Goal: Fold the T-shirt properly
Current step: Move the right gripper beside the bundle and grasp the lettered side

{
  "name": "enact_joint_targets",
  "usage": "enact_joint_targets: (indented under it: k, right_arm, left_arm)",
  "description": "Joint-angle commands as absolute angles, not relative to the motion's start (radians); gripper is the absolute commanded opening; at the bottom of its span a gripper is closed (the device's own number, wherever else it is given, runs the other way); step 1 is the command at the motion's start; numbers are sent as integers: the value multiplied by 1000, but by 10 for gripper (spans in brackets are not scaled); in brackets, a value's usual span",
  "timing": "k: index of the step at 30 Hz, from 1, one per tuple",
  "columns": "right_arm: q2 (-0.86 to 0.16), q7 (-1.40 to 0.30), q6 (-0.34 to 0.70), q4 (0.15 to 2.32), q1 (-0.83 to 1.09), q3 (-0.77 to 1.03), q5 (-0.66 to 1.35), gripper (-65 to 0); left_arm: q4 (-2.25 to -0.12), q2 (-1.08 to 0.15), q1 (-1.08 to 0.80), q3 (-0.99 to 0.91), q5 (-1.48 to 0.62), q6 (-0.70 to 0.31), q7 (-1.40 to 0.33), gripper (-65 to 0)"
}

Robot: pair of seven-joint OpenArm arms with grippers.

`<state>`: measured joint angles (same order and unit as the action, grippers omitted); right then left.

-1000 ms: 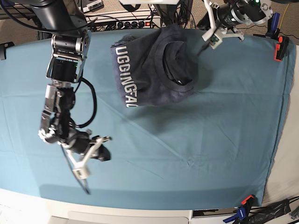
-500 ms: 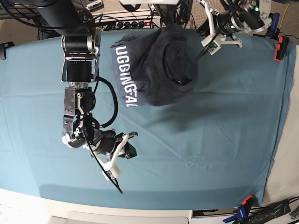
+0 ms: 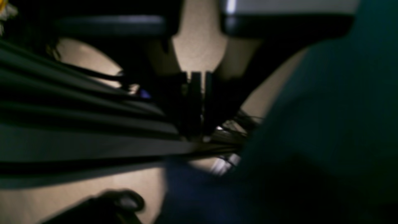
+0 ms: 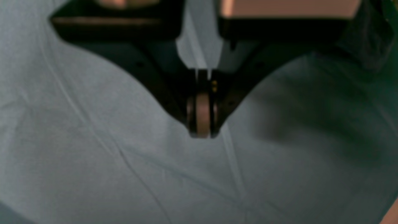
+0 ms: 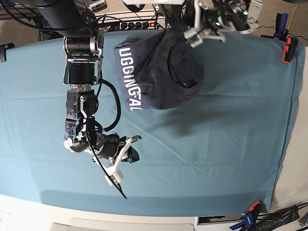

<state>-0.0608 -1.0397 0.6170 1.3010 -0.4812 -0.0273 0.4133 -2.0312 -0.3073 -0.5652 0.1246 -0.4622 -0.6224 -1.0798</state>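
Observation:
The T-shirt point(image 5: 159, 72) lies crumpled at the far middle of the teal table cloth point(image 5: 216, 134), with its white lettering point(image 5: 131, 79) along its left side and the neck opening turned up. My left gripper point(image 5: 193, 34) hovers at the shirt's far right edge. In the blurred left wrist view it is the left gripper point(image 3: 199, 133), shut with nothing seen between the fingers, and dark blue cloth point(image 3: 192, 193) lies below it. Over bare cloth near the front left, well away from the shirt, my right gripper point(image 5: 120, 185) is shut and empty; the wrist view shows the right gripper point(image 4: 202, 133) above creased cloth.
An orange clamp point(image 5: 288, 49) grips the cloth at the far right edge and another clamp point(image 5: 250, 215) at the front right corner. A power strip point(image 5: 134, 24) and cables lie behind the table. The right arm's links point(image 5: 82, 72) stand over the left side.
My left gripper has swung left, from beside the shirt's right side to its far edge. The right arm moved right a second ago and has hardly moved since.

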Motion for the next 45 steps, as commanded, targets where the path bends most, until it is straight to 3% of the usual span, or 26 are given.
enact_joint_targets:
  k: [1, 15, 24, 34, 45]
  right_arm:
    - [-63, -1017, 614, 1314, -510, -25, 425, -650]
    - [-58, -1013, 609, 1314, -479, -25, 425, -650]
    - [-55, -1013, 608, 1313, -476, -25, 424, -650]
    - [17, -963, 605, 1312, -438, -25, 339, -650]
    - [17, -952, 579, 1242, -437, -25, 294, -650]
  left_arm:
    - [-2027, -299, -558, 146, -467, -625, -1065, -650]
    - [-2022, -249, -498, 194, -503, -611, -1054, -650]
    - [-2086, -246, -465, 194, -521, -610, -951, -650]
    - [-2085, -227, -424, 194, -517, -591, -863, -650]
    - [-2038, -196, -338, 194, -327, -381, -784, -650]
